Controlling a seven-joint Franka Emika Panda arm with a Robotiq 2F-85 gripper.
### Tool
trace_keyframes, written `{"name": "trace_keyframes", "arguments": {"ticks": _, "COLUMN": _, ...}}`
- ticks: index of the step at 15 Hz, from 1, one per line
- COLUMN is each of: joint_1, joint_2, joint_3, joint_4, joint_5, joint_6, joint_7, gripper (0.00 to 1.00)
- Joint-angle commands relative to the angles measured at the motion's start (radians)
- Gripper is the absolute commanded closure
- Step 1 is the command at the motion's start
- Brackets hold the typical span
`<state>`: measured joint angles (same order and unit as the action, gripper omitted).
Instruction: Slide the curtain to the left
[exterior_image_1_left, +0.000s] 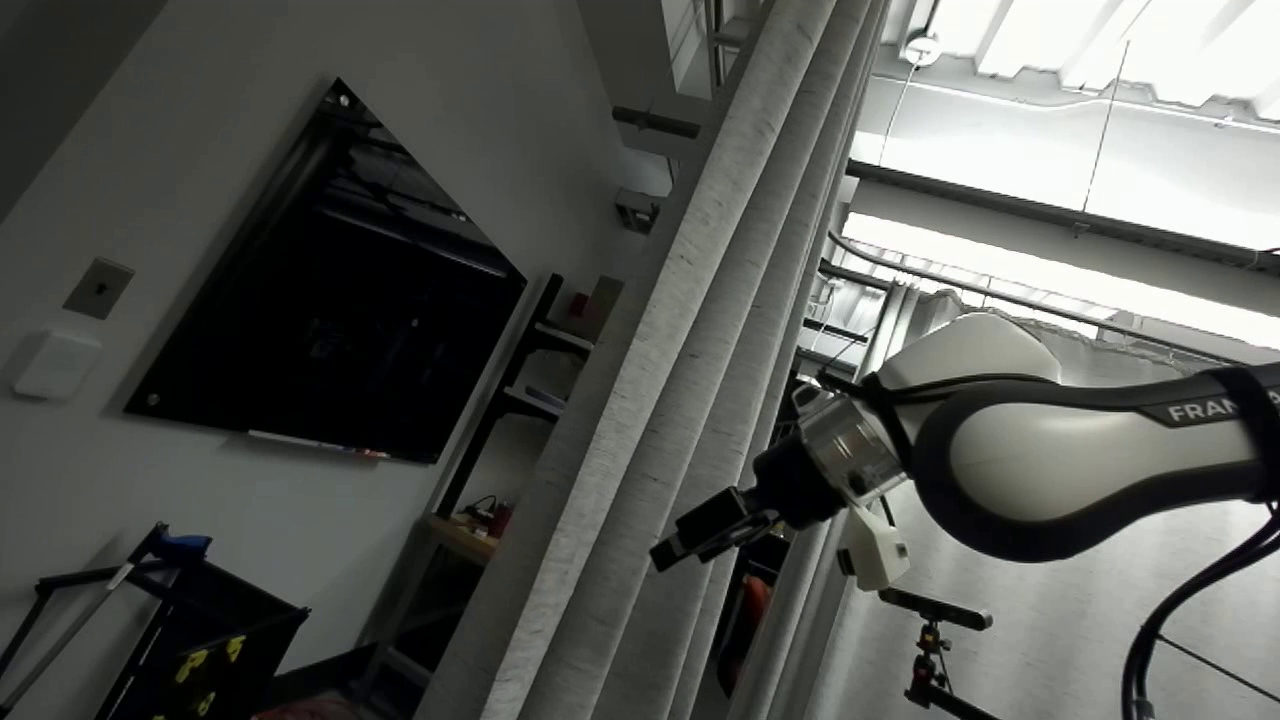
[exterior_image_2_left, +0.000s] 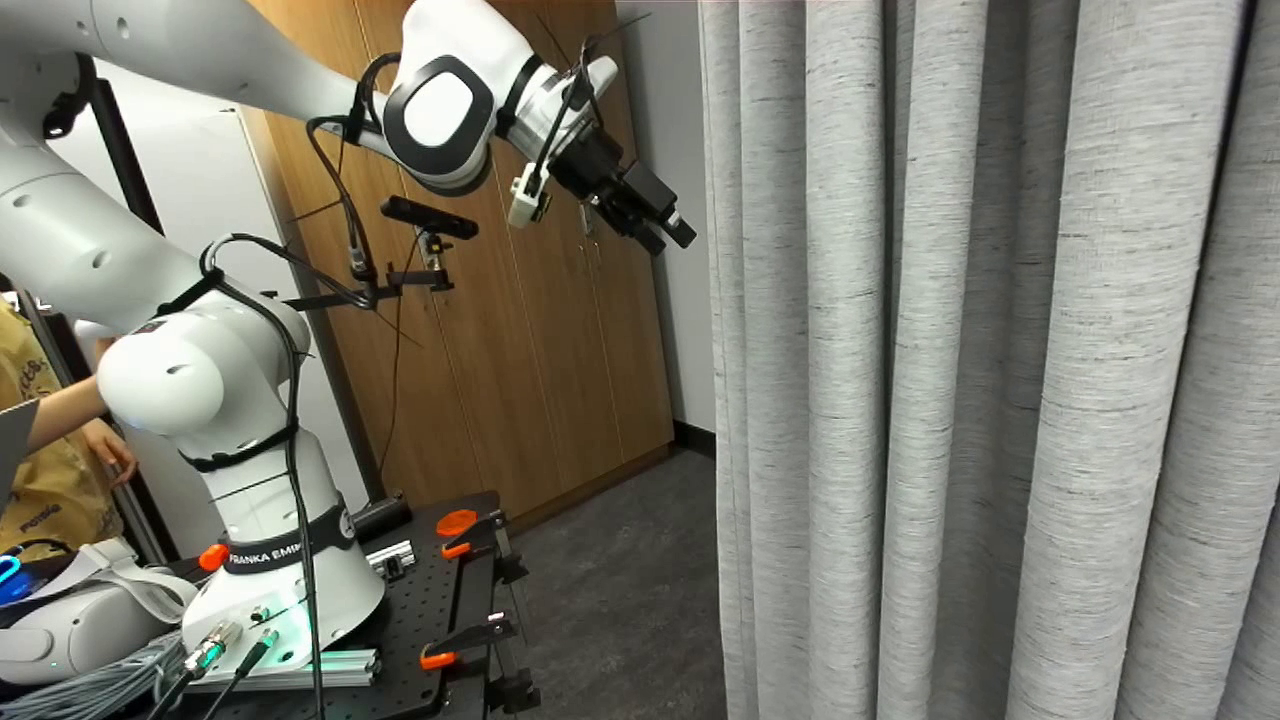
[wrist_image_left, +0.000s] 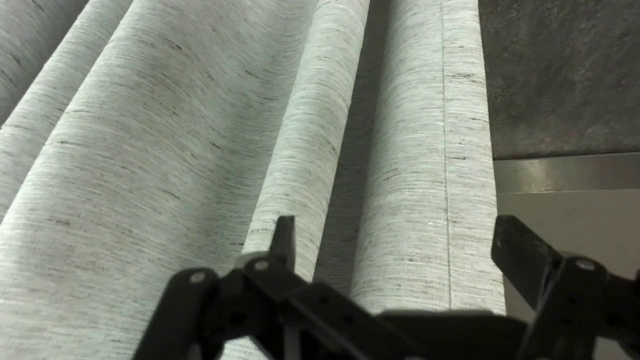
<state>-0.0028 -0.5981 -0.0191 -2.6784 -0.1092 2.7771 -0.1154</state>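
The tall light grey curtain (exterior_image_1_left: 700, 330) hangs in deep vertical pleats, and it also fills the right of an exterior view (exterior_image_2_left: 930, 350). In the wrist view the curtain (wrist_image_left: 410, 175) lies ahead of the jaws, with its stitched free edge at right. My gripper (wrist_image_left: 400, 242) is open, with its fingers wide apart. One fingertip overlaps a pleat and the other is just outside the free edge. In both exterior views my gripper (exterior_image_1_left: 680, 550) points obliquely down; it appears just beside the curtain's edge in an exterior view (exterior_image_2_left: 668, 235). Contact with the fabric cannot be told.
A black screen (exterior_image_1_left: 370, 280) hangs on the wall beyond the curtain, near a shelf (exterior_image_1_left: 520, 400). A pale drape (exterior_image_1_left: 1000, 640) hangs behind the arm. Wooden cabinets (exterior_image_2_left: 500, 300), a mounted camera (exterior_image_2_left: 430, 215) and the robot's black table (exterior_image_2_left: 430, 590) are around it. A person (exterior_image_2_left: 50, 430) is at the left.
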Motion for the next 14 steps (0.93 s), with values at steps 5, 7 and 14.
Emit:
{"name": "trace_keyframes", "arguments": {"ticks": 5, "joint_1": 0.0, "joint_2": 0.0, "joint_3": 0.001, "joint_4": 0.001, "joint_5": 0.001, "joint_6": -0.003, "joint_7": -0.001, "gripper": 0.0}}
{"name": "trace_keyframes", "arguments": {"ticks": 7, "joint_1": 0.0, "joint_2": 0.0, "joint_3": 0.001, "joint_4": 0.001, "joint_5": 0.001, "joint_6": -0.003, "joint_7": -0.001, "gripper": 0.0}}
{"name": "trace_keyframes", "arguments": {"ticks": 14, "joint_1": -0.015, "joint_2": -0.017, "joint_3": 0.018, "joint_4": 0.059, "joint_5": -0.013, "joint_6": -0.02, "joint_7": 0.008, "gripper": 0.0}}
